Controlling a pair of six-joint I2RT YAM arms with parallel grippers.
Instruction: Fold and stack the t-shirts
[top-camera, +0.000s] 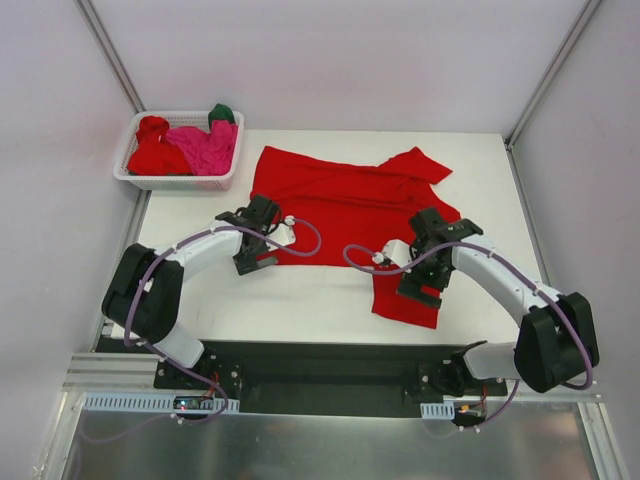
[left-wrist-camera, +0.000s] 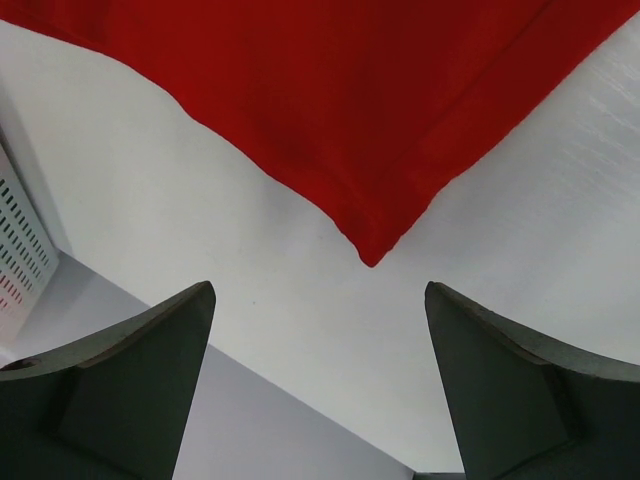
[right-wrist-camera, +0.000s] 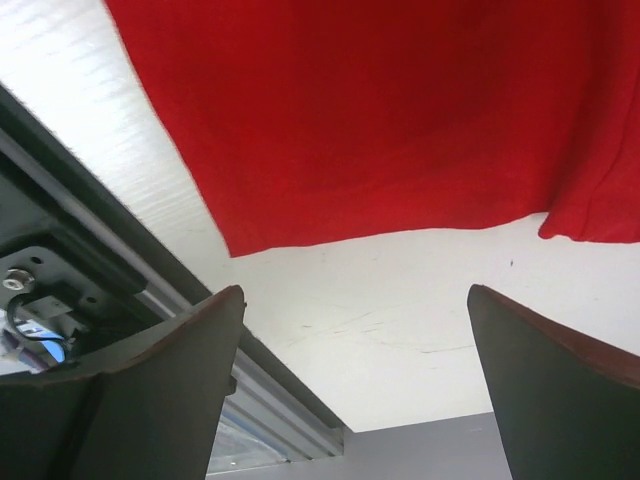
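In the top external view, a red t-shirt (top-camera: 340, 200) lies spread across the middle of the white counter (top-camera: 300, 300). One sleeve points to the far right, and a flap reaches toward the near edge on the right. The left end effector (top-camera: 257, 232) hovers over the shirt's near left corner. The right end effector (top-camera: 428, 262) hangs above the near right flap. How wide either one stands is hard to read from up here. At the far left corner stands a white lattice basket (top-camera: 150, 180) holding a crumpled red shirt (top-camera: 155, 152), a magenta-pink shirt (top-camera: 205, 148) and a dark green shirt (top-camera: 222, 112).

In the left wrist view, the left end effector (left-wrist-camera: 318, 290) stands wide and empty, its two dark fingers (left-wrist-camera: 150, 380) well apart. The pointed corner of the red t-shirt (left-wrist-camera: 360, 90) lies flat on the counter (left-wrist-camera: 180, 200) just ahead of the gap, touching neither finger. A slice of the basket (left-wrist-camera: 20, 250) shows at the left.

In the right wrist view, the right end effector (right-wrist-camera: 355, 295) is likewise wide and empty, its fingers (right-wrist-camera: 150, 390) spread far apart. The hem of the red t-shirt (right-wrist-camera: 400, 110) runs across the counter (right-wrist-camera: 400, 330) ahead of them, clear of both fingers. A metal rail (right-wrist-camera: 275, 425) lines the counter's edge at the lower left.
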